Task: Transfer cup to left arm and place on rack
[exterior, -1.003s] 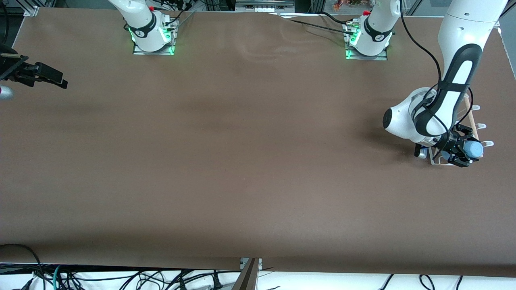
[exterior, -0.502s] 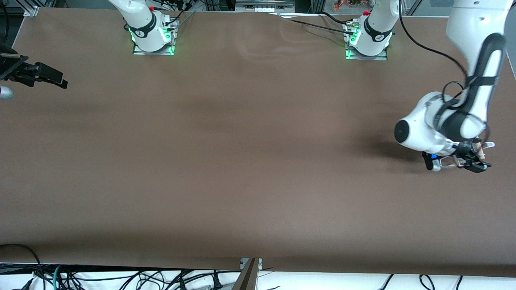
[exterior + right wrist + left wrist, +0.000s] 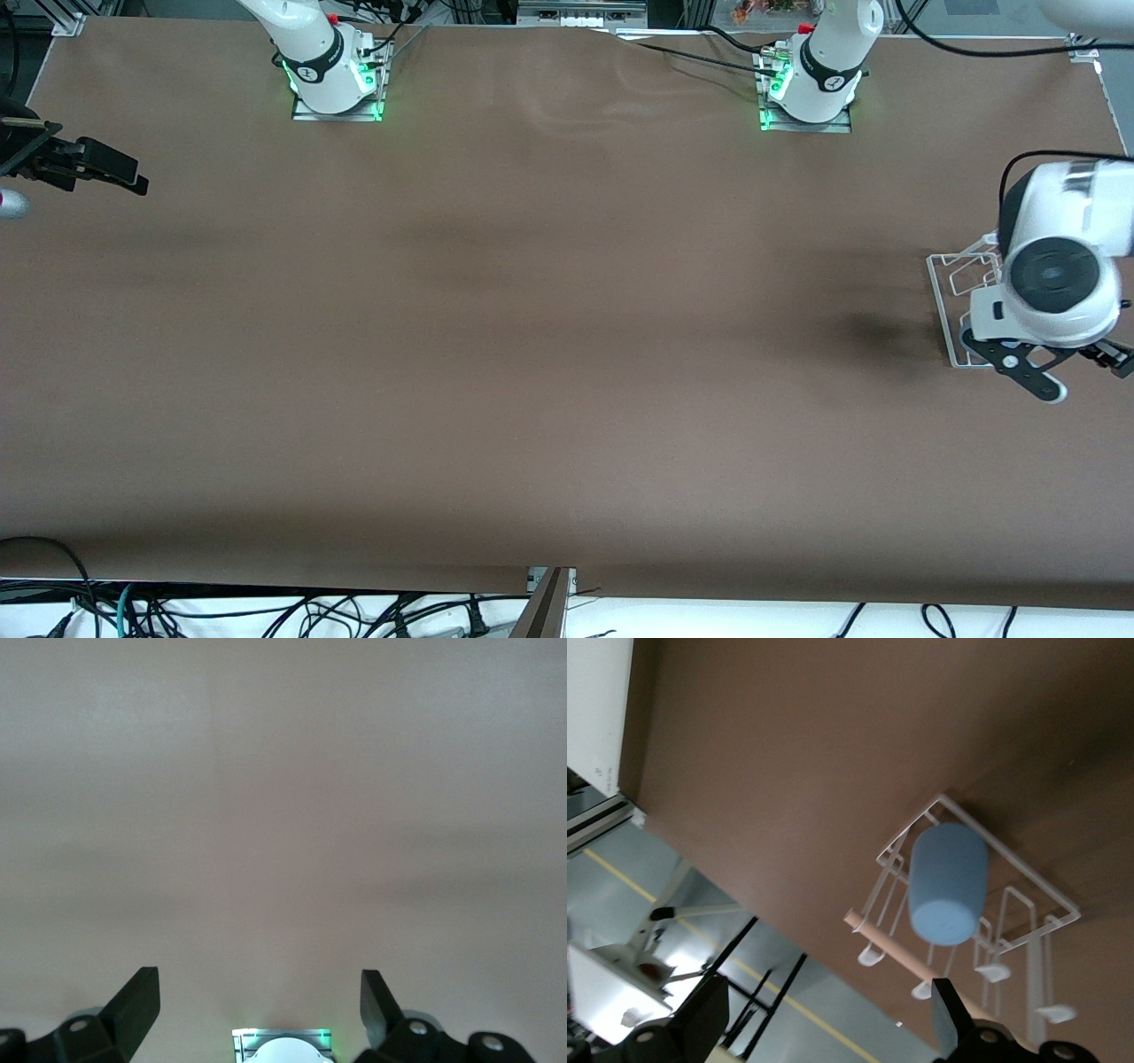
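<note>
1. Cup first: the small blue cup rests on the white rack. It leans on the wire loops, with one flat end near the wooden rod. I cannot tell if that end is the open one.
2. The rack sits on the brown table, close to the short edge at the left arm's end.
3. The left gripper hangs over the rack. Its two fingers are spread wide and hold nothing. The cup is apart from both of them.
4. So I think the cup is set down, and the job now is to get away without a bump.
5. Go straight up first. Keep the fingers wide so they do not catch the cup or a wire loop.
6. Move slowly. The cup looks light and round, so a small knock could roll it off the rack.
7. Only swing away once the fingers are well above the cup.
8. The right gripper waits by the short edge at the right arm's end, toward the corner by the bases. Its fingers are wide and empty too.
</note>
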Motion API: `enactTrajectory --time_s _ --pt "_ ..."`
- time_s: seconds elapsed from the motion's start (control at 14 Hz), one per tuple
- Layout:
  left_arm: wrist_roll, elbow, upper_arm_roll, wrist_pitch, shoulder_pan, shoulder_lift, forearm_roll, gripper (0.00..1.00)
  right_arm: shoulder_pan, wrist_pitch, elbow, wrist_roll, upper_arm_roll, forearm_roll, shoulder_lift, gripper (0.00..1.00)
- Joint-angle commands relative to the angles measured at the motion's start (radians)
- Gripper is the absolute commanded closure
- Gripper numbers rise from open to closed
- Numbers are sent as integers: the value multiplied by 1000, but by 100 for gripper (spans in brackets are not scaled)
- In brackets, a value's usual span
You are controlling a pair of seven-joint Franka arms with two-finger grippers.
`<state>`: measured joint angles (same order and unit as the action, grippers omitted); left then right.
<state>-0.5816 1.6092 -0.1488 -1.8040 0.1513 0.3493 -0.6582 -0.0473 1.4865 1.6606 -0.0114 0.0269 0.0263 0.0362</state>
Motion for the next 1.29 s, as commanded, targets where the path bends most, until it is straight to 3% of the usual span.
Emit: enactTrajectory --time_s 0.0,0.36,0.72,1.22 --pt "3 -81 35 18 11 1 248 0 7 -20 -27 -7 10 14 -10 0" --pt "112 -115 66 52 22 -64 512 0 9 -14 -27 -4 8 12 -10 0" --pt "515 -127 66 153 20 -145 690 0 9 -12 -27 4 8 12 -10 0" --pt "673 -130 61 278 -33 -228 700 0 12 -12 -28 4 4 0 -10 0"
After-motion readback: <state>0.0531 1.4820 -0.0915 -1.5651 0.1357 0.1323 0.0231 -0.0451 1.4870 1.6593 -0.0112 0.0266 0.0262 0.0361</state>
